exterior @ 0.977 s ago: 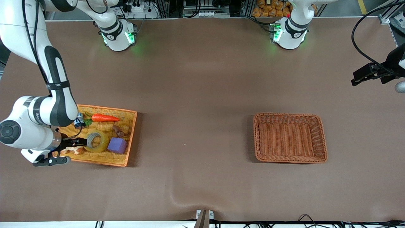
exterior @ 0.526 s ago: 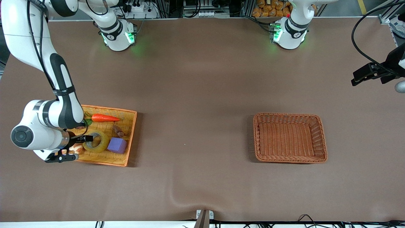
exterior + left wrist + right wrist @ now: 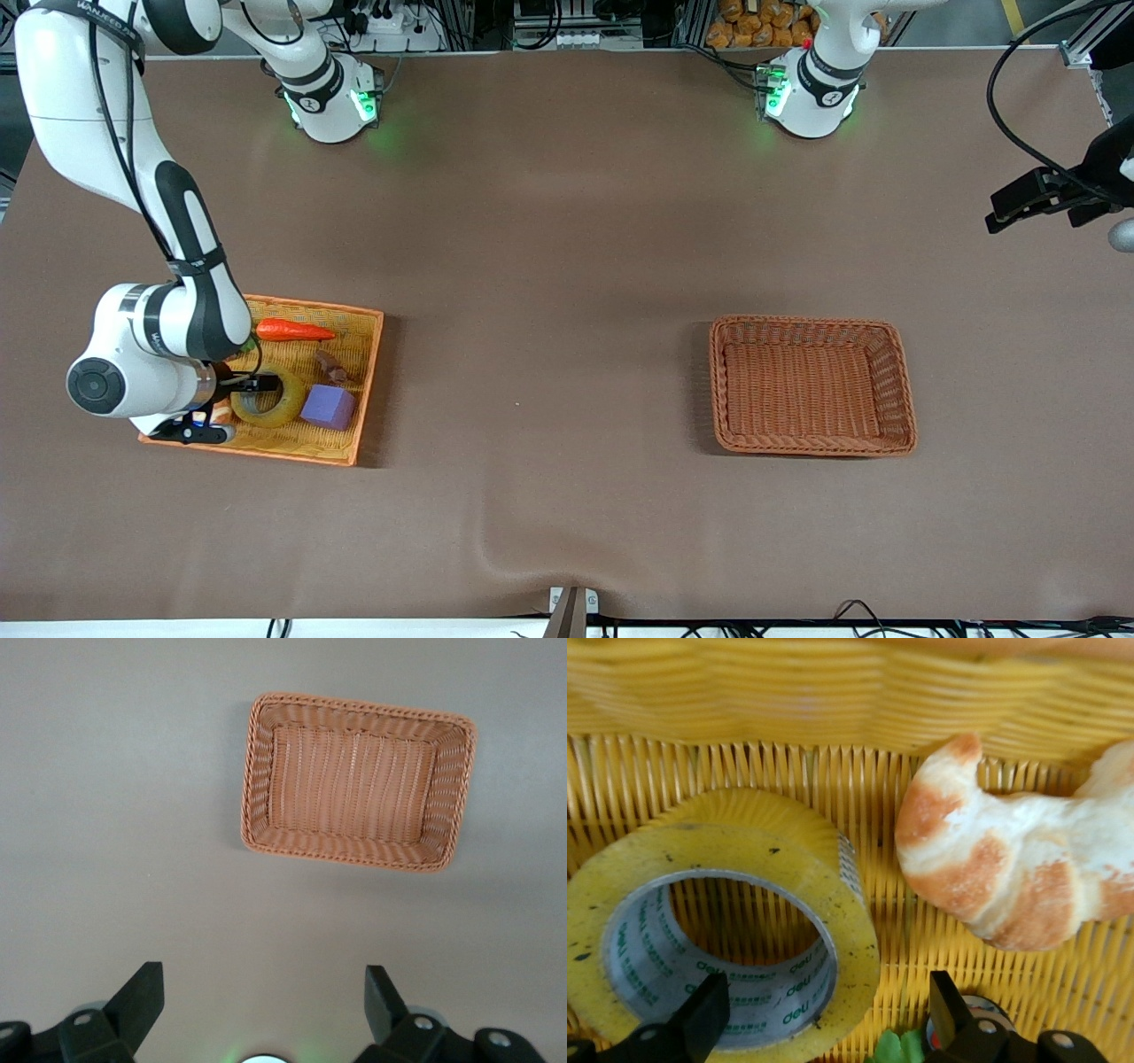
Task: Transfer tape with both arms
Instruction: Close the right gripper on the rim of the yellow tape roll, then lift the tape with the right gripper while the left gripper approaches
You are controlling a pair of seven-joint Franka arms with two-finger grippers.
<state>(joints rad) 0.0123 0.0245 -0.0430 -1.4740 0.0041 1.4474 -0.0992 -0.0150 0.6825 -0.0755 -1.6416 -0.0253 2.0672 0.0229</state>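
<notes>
The tape (image 3: 276, 403), a yellowish ring with a grey core, lies flat in the orange woven tray (image 3: 368, 381) beside a purple block (image 3: 328, 407). My right gripper (image 3: 246, 388) is low over it and open. In the right wrist view one finger (image 3: 707, 1017) is over the hole of the tape (image 3: 788, 877) and the other (image 3: 946, 1008) is outside the ring, so my right gripper (image 3: 826, 1017) straddles the ring's wall. My left gripper (image 3: 1019, 204) waits up in the air at the left arm's end of the table. It is open and empty (image 3: 262, 999).
The tray also holds a carrot (image 3: 294, 330), a small brown thing (image 3: 332, 364) and a croissant (image 3: 1010, 859) close beside the tape. A brown wicker basket (image 3: 897, 390) stands empty toward the left arm's end of the table and also shows in the left wrist view (image 3: 257, 788).
My right arm has swung in over the tray, and its gripper has moved from beside the tape onto the tape's ring. The left arm has barely moved.
</notes>
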